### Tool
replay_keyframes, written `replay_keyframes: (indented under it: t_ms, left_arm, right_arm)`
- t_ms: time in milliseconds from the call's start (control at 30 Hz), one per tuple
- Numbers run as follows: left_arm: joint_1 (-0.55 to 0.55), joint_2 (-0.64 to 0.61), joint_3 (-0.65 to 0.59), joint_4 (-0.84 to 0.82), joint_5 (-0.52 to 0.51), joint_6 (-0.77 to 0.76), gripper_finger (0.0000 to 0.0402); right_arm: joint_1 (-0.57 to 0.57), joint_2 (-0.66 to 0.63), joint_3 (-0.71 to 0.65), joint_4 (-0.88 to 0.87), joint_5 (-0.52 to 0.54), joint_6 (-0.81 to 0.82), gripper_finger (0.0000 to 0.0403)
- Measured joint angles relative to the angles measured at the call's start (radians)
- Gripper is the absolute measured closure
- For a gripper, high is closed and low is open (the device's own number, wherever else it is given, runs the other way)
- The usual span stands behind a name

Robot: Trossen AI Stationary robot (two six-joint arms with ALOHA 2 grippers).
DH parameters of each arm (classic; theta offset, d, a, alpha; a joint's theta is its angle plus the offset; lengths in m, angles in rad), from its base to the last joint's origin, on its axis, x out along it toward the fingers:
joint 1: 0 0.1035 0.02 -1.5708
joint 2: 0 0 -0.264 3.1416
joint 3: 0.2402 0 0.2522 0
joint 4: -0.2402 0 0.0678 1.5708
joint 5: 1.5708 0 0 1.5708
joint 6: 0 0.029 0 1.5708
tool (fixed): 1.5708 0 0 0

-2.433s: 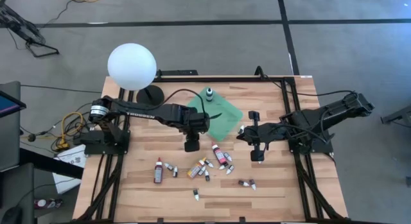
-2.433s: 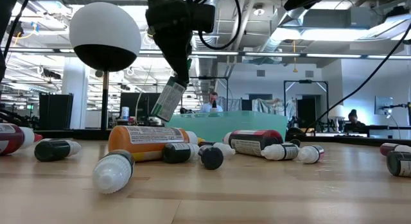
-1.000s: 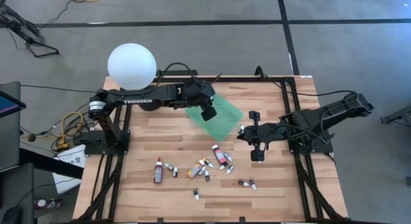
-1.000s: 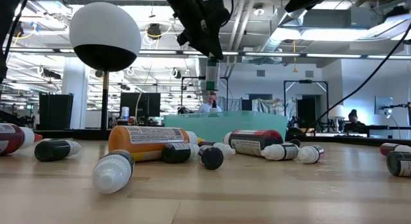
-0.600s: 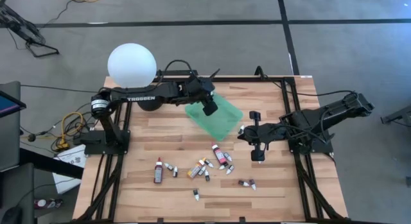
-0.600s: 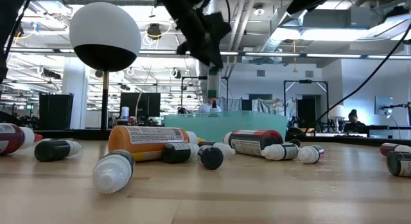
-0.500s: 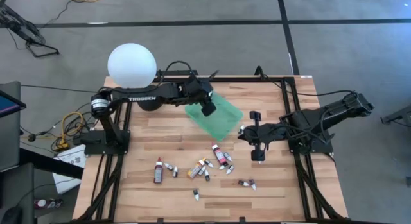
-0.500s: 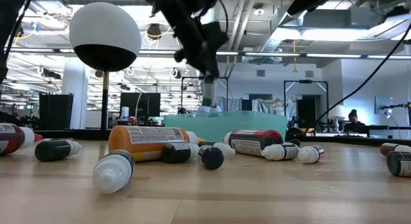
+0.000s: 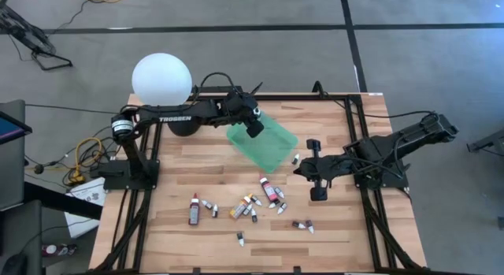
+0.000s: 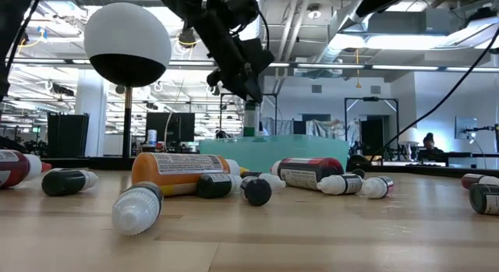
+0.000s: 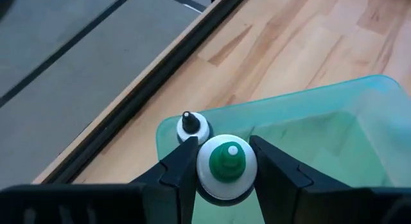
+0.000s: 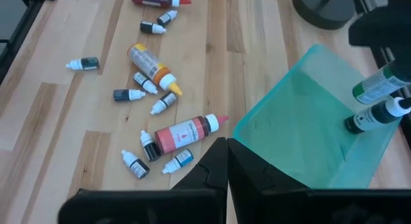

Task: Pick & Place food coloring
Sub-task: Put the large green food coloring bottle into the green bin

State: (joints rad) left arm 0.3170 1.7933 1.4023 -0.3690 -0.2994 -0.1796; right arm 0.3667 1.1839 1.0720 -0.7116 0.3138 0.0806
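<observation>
My left gripper (image 9: 253,127) is over the far corner of the green tray (image 9: 272,147), shut on a green-capped food coloring bottle (image 11: 226,162), which also shows in the low view (image 10: 250,120). A dark bottle with a white cap (image 11: 191,126) stands upright in that tray corner, right beside the held one. Several more food coloring bottles (image 9: 253,204) lie on their sides on the wood near the table's middle. My right gripper (image 9: 319,194) hangs shut above the table to the right of them, with nothing in it. My left gripper pinches the bottle's upper body just under the green cap (image 11: 204,171) between its two fingers (image 11: 182,172). The fingers slant down from the table's left side. The bottle hangs upright, cap up. The tray wall (image 10: 273,147) hides its lower end.
A white globe lamp (image 9: 161,82) on a black base stands at the table's far left, close behind my left arm. A red bottle (image 9: 194,209) lies apart at the near left. Bare wood lies along the near edge (image 9: 260,255).
My left gripper has risen slightly and drifted a little toward the table's far edge, still shut on the green-capped bottle. The bottle has turned upright, and its lower end now sits below the tray's rim in the low view.
</observation>
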Motion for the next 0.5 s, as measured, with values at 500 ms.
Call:
replay_keyframes:
  t_ms: [500]
  left_arm:
    - [0.009, 0.076, 0.001, 0.002, -0.03, -0.025, 0.0285]
  right_arm:
    - [0.02, 0.0, -0.001, -0.039, 0.003, 0.044, 0.0403]
